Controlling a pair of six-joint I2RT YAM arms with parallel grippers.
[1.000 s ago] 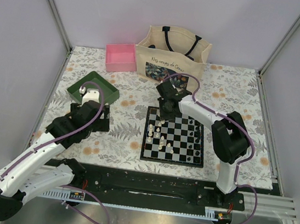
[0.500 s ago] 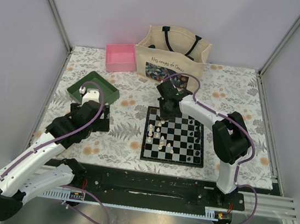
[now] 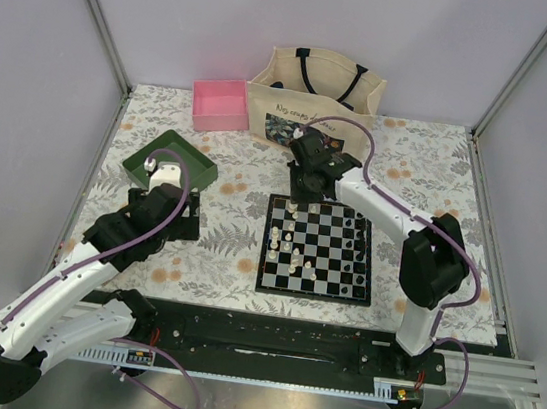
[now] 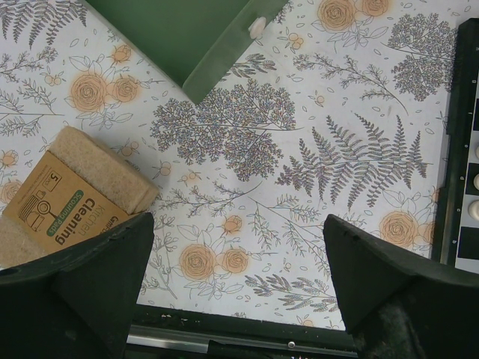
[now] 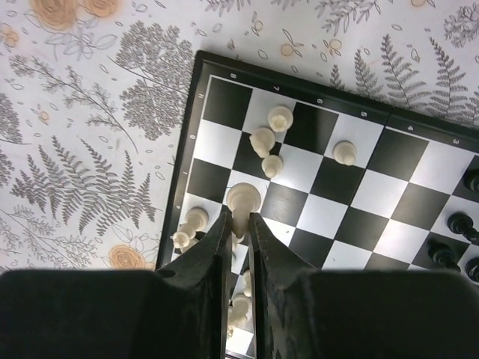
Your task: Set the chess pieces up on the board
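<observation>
Right tool (image 5: 239, 217) was closed on one cream piece (image 5: 243, 197), held over the far-left corner of the board (image 3: 314, 293). Board lay mid-way across the desk (image 3: 216, 258), toward its near edge. Left tool (image 4: 238, 228) gaped open over the desk's left side.

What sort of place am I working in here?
Most likely a lab robot test cell, not a home: plain white walls with metal corner posts, arms bolted to a rail, and staged props, a chessboard and tote bag, on a flowery tablecloth.
</observation>
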